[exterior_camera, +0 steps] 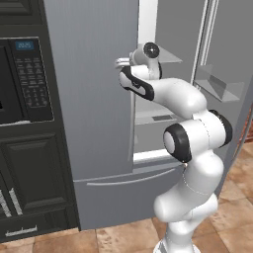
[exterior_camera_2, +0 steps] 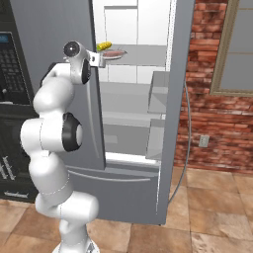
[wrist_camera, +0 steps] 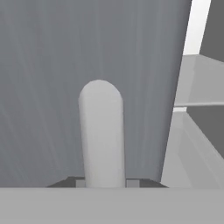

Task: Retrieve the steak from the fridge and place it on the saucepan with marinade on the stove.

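Observation:
The fridge (exterior_camera: pixel 94 99) stands ahead, its right door (exterior_camera_2: pixel 178 99) swung open and its left door (exterior_camera_2: pixel 54 29) across the front. The steak (exterior_camera_2: pixel 114 52), a flat pinkish-red slab, lies on an upper shelf beside a small yellow item (exterior_camera_2: pixel 104 46). My gripper (exterior_camera: pixel 121 63) is at the inner edge of the left door, level with that shelf. In the hand view the gripper (wrist_camera: pixel 103 181) is shut on the rounded grey door handle (wrist_camera: pixel 101 131), with the door panel (wrist_camera: pixel 48 65) behind it. The saucepan, the marinade and the stove are out of view.
A black wall oven with keypad (exterior_camera: pixel 29 79) and dark cabinets (exterior_camera: pixel 34 173) stand left of the fridge. The open door carries bins (exterior_camera: pixel 217 84). A brick wall (exterior_camera_2: pixel 212 99) with a window frame (exterior_camera_2: pixel 222 49) lies to the right, above a tiled floor (exterior_camera_2: pixel 207 207).

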